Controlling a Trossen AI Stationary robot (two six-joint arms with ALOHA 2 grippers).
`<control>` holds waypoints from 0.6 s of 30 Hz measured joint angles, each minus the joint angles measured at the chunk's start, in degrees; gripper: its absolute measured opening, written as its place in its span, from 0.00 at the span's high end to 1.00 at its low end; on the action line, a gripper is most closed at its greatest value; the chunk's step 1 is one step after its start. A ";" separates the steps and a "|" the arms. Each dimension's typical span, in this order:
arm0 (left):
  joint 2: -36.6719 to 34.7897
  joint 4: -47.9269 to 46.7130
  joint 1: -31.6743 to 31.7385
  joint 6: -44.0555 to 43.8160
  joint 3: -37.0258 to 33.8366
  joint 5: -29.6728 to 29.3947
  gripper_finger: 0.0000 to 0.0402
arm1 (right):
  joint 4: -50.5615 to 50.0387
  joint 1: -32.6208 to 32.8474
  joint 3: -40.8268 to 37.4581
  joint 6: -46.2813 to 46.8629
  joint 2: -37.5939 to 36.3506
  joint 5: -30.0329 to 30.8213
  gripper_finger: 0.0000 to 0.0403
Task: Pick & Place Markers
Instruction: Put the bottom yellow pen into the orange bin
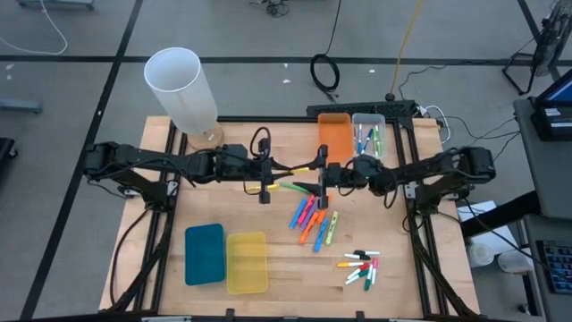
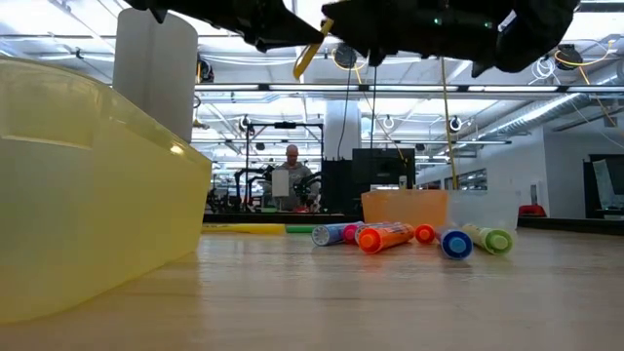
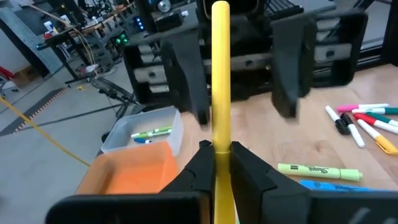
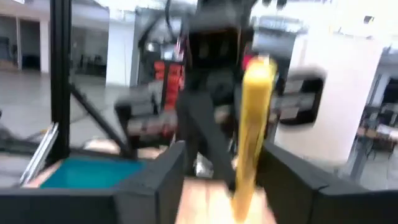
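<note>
Yellow marker (image 3: 220, 81) was clamped at its lower end by the left pincer (image 3: 216, 163), above table centre. The right pincer (image 1: 323, 178), at three o'clock, stood spread around its free end. Light, rigid, slippery barrel: grip mid-body.

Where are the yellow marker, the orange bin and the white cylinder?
yellow marker (image 3: 220, 74), left wrist view, mid-barrel.
orange bin (image 1: 334, 136), high view, its floor.
white cylinder (image 1: 181, 89), high view, its side wall.
</note>
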 joint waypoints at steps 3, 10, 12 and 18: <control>0.00 0.52 0.00 0.04 0.02 0.81 0.94 | 1.19 -0.15 0.80 -1.42 1.12 0.07 0.70; -0.04 1.32 -0.04 -0.80 0.02 3.11 0.91 | 0.04 -0.17 3.00 -4.03 2.37 0.32 0.95; -0.07 1.02 -0.06 -2.56 0.02 2.85 0.91 | -1.24 -0.14 3.19 -4.25 2.34 2.80 0.95; -0.25 -0.31 -0.09 -7.37 0.09 2.05 0.90 | -15.73 -0.45 3.20 -7.41 -4.08 12.36 0.95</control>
